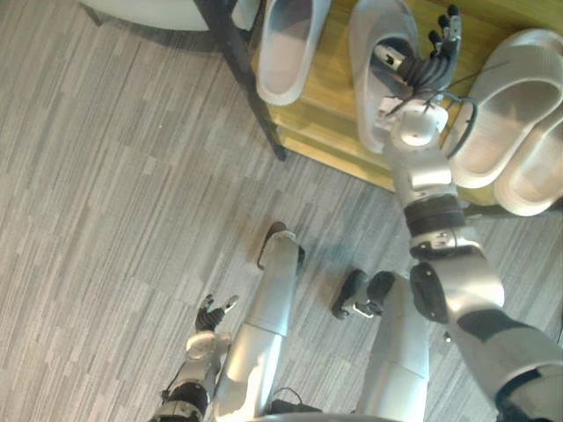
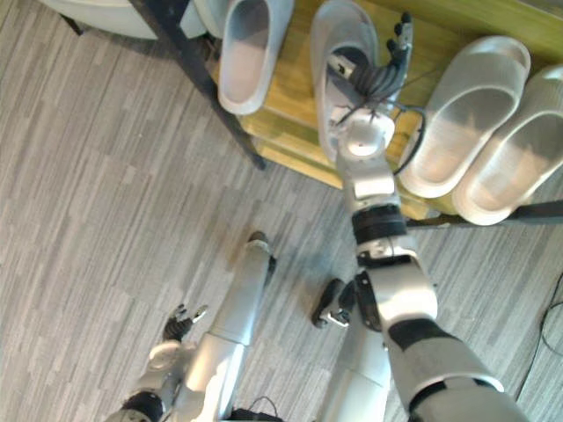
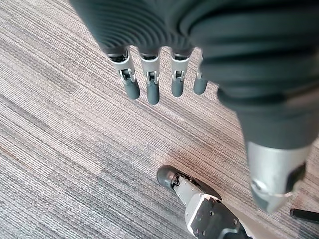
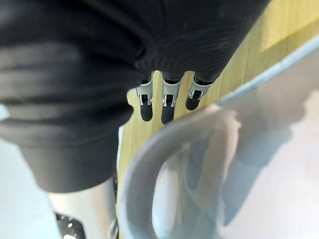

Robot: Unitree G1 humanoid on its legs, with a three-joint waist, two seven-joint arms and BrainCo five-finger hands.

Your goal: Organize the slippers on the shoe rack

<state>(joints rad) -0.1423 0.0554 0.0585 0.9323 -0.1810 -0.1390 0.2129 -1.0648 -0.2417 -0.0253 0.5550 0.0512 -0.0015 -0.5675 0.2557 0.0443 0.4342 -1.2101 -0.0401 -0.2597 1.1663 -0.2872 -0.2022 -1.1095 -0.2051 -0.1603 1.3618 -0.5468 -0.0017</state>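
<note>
We count four pale grey slippers on the wooden shoe rack (image 1: 330, 92), all lying sole-down with their near ends at the shelf's front edge. The first slipper (image 1: 286, 53) lies next to the dark frame leg (image 1: 244, 79). A strip of bare wood separates it from the second slipper (image 1: 365, 97). The third slipper (image 1: 510, 105) and fourth slipper (image 1: 541, 167) lie touching side by side at the right end, well apart from the first.

The right hand (image 1: 422, 66) is over the second slipper's right side, in the gap of wood between it and the third. Its fingers (image 4: 167, 107) stretch out straight over the shelf just beyond the slipper's rim, not curled round anything, and the thumb sits over the footbed. We cannot make out whether the palm presses on the rim.

The left hand (image 1: 208, 315) hangs low over the grey carpeted floor (image 1: 106, 220), far from the rack. Its fingers (image 3: 152, 84) are straight and relaxed and hold nothing. The floor in front of the rack is open carpet.

The toes of the first two slippers are cut off at the top edge, and the fourth runs out at the right edge. A pale shape (image 1: 149, 10) beyond the frame leg is cut off too, and we cannot tell what it is.
</note>
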